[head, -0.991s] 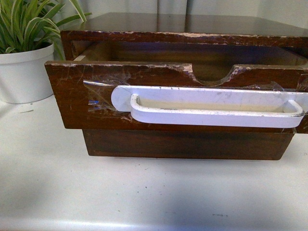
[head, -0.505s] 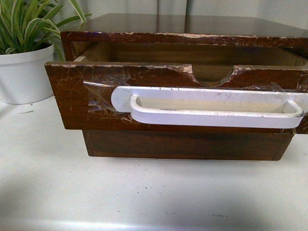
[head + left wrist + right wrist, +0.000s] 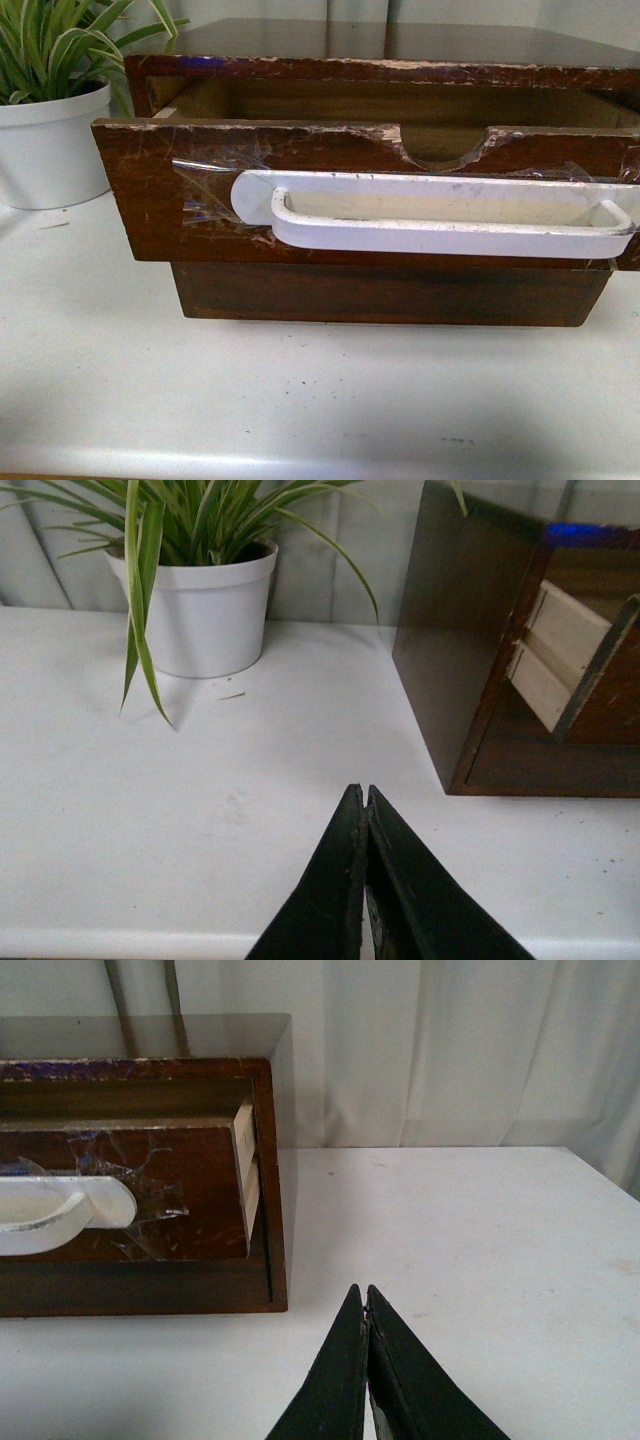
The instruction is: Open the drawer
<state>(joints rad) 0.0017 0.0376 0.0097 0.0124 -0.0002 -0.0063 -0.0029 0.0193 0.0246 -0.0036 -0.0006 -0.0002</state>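
Slightly higher in the frame than before, the pulled-out drawer (image 3: 150,190) is seen facing the camera, its white handle (image 3: 440,215) lying horizontally, with both claws (image 3: 366,792) (image 3: 364,1292) closed and empty.

- The cabinet (image 3: 400,50) stood on the table (image 3: 300,400), filling the front view from about ten o'clock round to three o'clock.
- The drawer (image 3: 150,190) sat in the cabinet's upper slot, pulled forward so its front overhung the lower drawer front (image 3: 390,293) beneath it.
- The handle (image 3: 440,215) lay across the drawer's front, below the notch (image 3: 440,150) cut in its top edge.
- The potted plant (image 3: 50,140) stood on the table at nine to ten o'clock, left of the cabinet and just beside it.
- The curtain (image 3: 450,1050) hung behind the table.
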